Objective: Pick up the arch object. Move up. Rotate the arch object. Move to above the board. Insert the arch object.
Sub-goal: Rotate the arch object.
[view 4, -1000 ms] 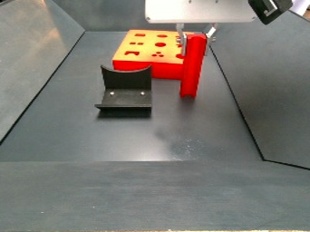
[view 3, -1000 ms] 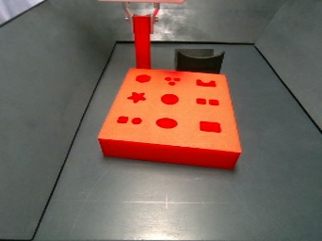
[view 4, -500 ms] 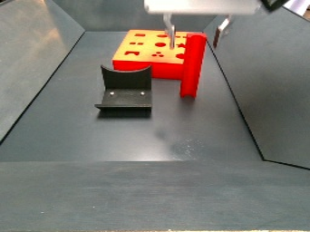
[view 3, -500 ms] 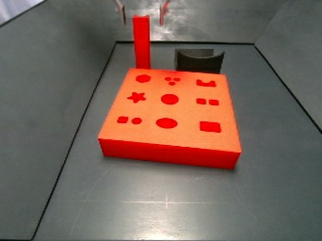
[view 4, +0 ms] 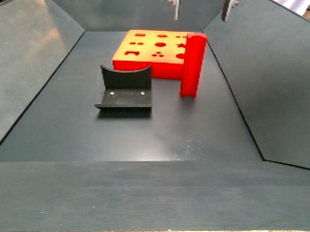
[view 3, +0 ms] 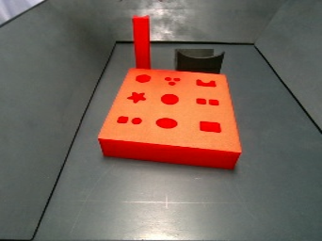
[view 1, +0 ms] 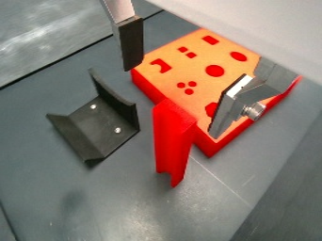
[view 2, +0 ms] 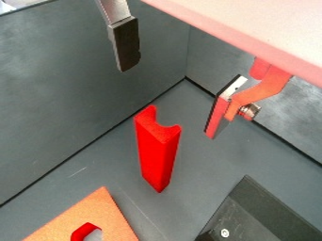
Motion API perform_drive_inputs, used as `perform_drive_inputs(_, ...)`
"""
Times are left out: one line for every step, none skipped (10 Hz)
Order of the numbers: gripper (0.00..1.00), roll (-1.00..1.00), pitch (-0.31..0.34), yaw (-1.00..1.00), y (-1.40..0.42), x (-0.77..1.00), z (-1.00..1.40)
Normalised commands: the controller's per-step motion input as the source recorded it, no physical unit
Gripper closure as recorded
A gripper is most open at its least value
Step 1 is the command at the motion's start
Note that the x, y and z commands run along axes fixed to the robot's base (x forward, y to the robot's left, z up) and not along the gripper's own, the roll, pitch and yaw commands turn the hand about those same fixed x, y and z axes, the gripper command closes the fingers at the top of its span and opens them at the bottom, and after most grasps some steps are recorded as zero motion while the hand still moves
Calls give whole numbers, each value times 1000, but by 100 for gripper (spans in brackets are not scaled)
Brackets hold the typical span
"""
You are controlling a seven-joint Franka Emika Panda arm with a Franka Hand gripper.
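The arch object [view 3: 141, 42], a tall bright red bar, stands upright on the dark floor beside the board's [view 3: 189, 139] far edge. It shows in the other side view [view 4: 191, 63] and in both wrist views [view 1: 172, 141] [view 2: 156, 151]. The gripper [view 1: 182, 75] is open and empty, well above the arch object, with one finger on each side and clear of it. It also shows in a wrist view [view 2: 172, 80]. In a side view only its fingertips [view 4: 177, 9] show at the top edge. The board also shows in three other views [view 4: 133, 63] [view 1: 184, 68] [view 2: 113, 207].
A dark grey-black block with a curved notch [view 4: 125, 88] lies on the floor next to the board and the arch object; it also shows in other views [view 3: 199, 59] [view 1: 94, 122]. Sloped grey walls enclose the floor.
The gripper has risen straight up from the top of the arch object, leaving it standing in the same spot. It has left one side view.
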Motion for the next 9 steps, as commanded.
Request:
perform_drive_inputs(0, -4, 7, 1000, 86, 9, -36)
perform_drive_inputs(0, -3, 7, 1000, 60, 19, -16)
perform_drive_inputs(0, -3, 7, 1000, 28, 23, -13)
perform_drive_inputs(0, -3, 7, 1000, 17, 24, -13)
perform_drive_inputs(0, -3, 7, 1000, 14, 25, -13)
perform_drive_inputs(0, -3, 7, 1000, 9, 25, -13)
perform_drive_inputs(0, -3, 8, 1000, 7, 25, -13)
perform_drive_inputs(0, -4, 8, 1000, 6, 25, -13)
perform_drive_inputs(0, -4, 8, 1000, 5, 25, -13)
